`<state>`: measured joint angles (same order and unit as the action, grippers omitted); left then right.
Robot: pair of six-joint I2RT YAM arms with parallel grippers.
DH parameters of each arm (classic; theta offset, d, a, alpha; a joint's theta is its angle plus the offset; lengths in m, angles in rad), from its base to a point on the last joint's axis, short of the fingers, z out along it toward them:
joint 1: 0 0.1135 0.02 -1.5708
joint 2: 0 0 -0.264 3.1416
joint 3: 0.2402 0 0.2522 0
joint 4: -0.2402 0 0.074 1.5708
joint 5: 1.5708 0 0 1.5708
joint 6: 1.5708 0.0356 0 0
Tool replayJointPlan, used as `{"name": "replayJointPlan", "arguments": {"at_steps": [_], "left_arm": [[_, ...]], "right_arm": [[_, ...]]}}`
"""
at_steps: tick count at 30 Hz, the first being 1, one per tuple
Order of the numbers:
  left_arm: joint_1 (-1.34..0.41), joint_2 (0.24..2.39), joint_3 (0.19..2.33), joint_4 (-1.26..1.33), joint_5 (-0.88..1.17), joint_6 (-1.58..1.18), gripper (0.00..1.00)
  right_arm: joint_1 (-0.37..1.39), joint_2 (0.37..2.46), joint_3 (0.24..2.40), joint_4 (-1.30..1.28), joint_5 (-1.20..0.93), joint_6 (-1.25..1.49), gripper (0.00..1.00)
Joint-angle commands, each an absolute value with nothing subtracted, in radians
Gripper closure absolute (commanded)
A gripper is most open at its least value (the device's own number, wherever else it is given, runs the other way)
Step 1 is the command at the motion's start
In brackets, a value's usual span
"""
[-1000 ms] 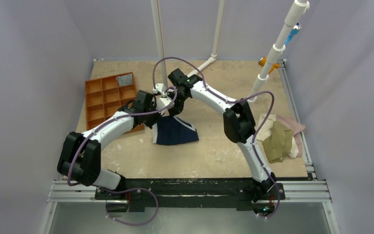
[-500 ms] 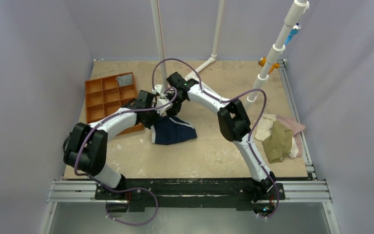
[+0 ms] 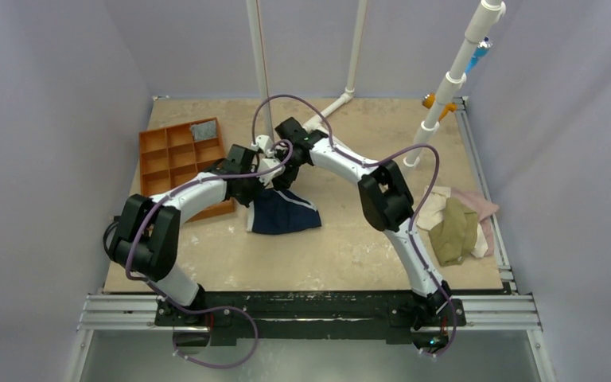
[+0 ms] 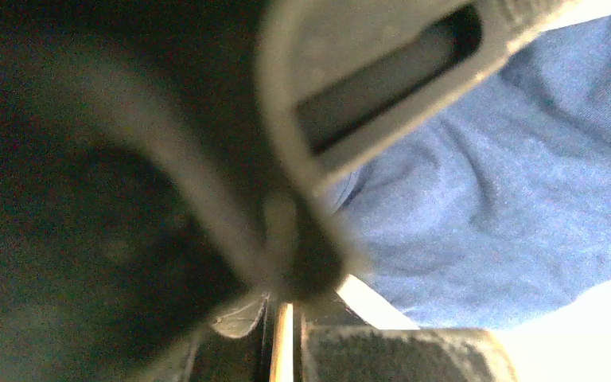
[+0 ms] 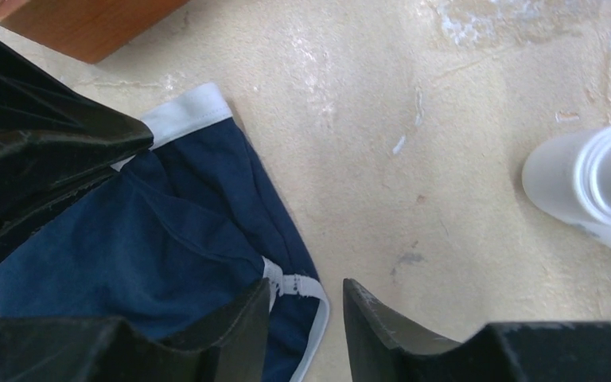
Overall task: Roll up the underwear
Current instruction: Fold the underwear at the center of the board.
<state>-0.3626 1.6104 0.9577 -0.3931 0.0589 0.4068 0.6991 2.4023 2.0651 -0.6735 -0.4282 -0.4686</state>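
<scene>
The scuffed beige table point(image 3: 350, 255) carries the navy underwear point(image 3: 286, 219) near its middle, crumpled with white trim showing (its far edge is hidden under the arms). Just left of it sits an orange compartment tray point(image 3: 157, 163), reaching toward the far left corner. At the right edge an olive garment point(image 3: 453, 235) lies on a pale pink cloth point(image 3: 481, 205), and white pipe posts point(image 3: 426, 127) stand toward the far side.

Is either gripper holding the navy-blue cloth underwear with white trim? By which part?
Right gripper: open, holding nothing. Left gripper: shut at the white waistband of the underwear; whether cloth is pinched cannot be told.
</scene>
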Motion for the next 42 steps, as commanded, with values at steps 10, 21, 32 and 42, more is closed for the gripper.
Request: {"name": "replayJointPlan", "arguments": {"at_steps": [10, 21, 32, 42], "left_arm": [[-0.312, 1.614, 0.965, -0.406, -0.074, 0.311, 0.87], [-0.29, 1.599, 0.976, -0.479, -0.096, 0.31, 0.81], [-0.247, 1.631, 0.984, -0.529, -0.102, 0.321, 0.81], [-0.199, 1.625, 0.984, -0.544, -0.018, 0.322, 0.95]], "right_arm": [[0.606, 2.147, 1.908, -0.631, -0.458, -0.426, 0.51], [0.566, 2.061, 1.788, -0.618, -0.442, -0.422, 0.5], [0.551, 1.986, 1.672, -0.624, -0.442, -0.438, 0.5], [0.542, 1.928, 1.527, -0.582, -0.481, -0.413, 0.5]]}}
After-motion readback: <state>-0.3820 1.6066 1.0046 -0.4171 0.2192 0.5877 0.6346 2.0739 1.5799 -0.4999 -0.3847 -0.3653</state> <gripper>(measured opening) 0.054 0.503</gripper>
